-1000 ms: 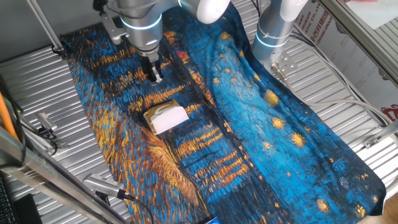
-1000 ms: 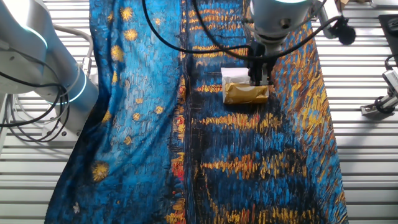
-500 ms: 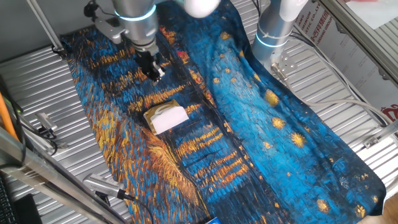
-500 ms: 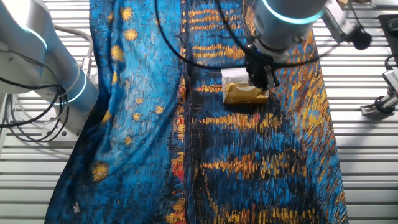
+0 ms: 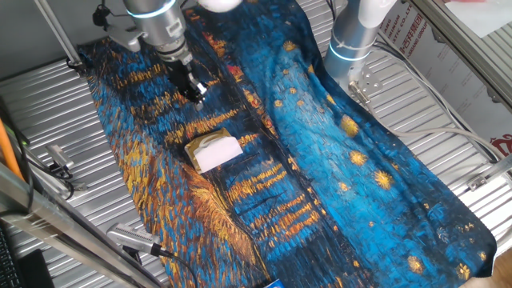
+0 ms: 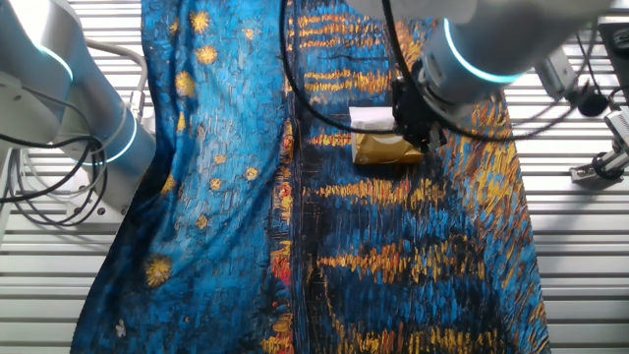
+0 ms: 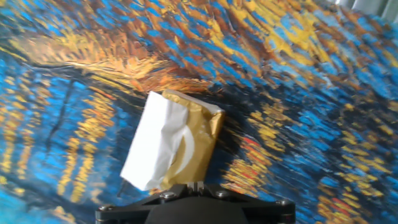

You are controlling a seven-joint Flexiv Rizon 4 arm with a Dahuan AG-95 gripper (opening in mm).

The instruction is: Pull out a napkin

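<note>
Hand view shows the napkin (image 7: 153,145) protruding from the gold packet (image 7: 194,140) (on patterned cloth (image 7: 311,93)); gripper (image 5: 194,89) fingers are closed.

No legible text or labels

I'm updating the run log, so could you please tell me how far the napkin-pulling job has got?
Done: nothing yet. The thin white paper napkin sticks partly out of the shiny gold-tan packet on the blue and gold painted cloth, but is not pulled free. In hand: nothing. The black two-finger gripper hangs above the cloth beside the packet, and its jaws are closed. Left: reach the napkin, grip it and draw it out.
</note>
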